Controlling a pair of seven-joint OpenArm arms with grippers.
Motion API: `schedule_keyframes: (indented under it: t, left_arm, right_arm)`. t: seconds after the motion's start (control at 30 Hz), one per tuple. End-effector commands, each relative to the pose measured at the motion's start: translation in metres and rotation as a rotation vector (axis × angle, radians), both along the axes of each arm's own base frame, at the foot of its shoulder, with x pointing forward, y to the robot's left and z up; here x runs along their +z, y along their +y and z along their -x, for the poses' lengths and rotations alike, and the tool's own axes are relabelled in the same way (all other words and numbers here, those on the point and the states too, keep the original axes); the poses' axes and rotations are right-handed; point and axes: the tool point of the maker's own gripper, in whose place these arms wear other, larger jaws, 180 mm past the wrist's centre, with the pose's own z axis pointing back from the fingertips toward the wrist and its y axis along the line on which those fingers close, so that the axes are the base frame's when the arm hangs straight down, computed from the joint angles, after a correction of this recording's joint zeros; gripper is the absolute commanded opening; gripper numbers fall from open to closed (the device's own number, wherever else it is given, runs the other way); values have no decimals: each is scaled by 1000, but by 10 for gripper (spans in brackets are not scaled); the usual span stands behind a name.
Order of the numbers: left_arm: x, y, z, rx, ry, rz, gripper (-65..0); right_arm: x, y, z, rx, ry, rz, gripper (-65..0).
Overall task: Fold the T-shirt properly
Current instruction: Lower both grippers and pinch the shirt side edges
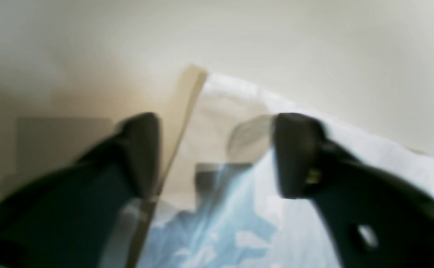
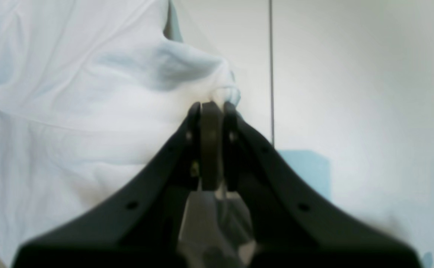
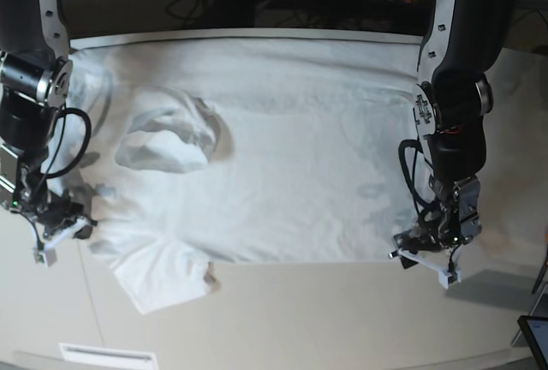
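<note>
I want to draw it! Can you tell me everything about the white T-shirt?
The T-shirt is plain white, thin, soft cloth, spread wide and wrinkly across the table, with a bunched hump on one side and a short sleeve sticking out at the front edge. The right pincer pinches a fold; the left pincer straddles its edge.

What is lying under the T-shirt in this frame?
The T-shirt lies spread on the white tabletop, which shows bare along the near side and at the right edge. A raised bulge sits left of centre; the cloth covers whatever lies beneath it.
</note>
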Motion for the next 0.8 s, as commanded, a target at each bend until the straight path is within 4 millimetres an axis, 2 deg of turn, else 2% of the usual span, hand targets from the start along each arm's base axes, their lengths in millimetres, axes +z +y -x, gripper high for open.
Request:
schedule_keyframes:
  t: [0.0, 0.1, 0.43, 0.5, 0.63, 0.77]
  left_arm:
    - [15, 5, -9, 0, -29, -4, -316]
    - [15, 7, -8, 2, -26, -8, -422]
    - [3, 15, 2, -88, 46, -208, -438]
    - [2, 16, 2, -90, 33, -220, -480]
    - [3, 17, 2, -82, 26, -210, -642]
    - [3, 17, 2, -79, 25, -207, -650]
  right_arm:
    - [10, -9, -5, 7, -2, 32, -650]
    - [10, -9, -5, 8, -2, 30, -650]
    - [9, -7, -5, 9, 1, 28, -650]
    - [9, -7, -5, 9, 1, 28, -650]
    - [9, -7, -5, 9, 1, 28, -650]
    - [9, -7, -5, 9, 1, 28, -650]
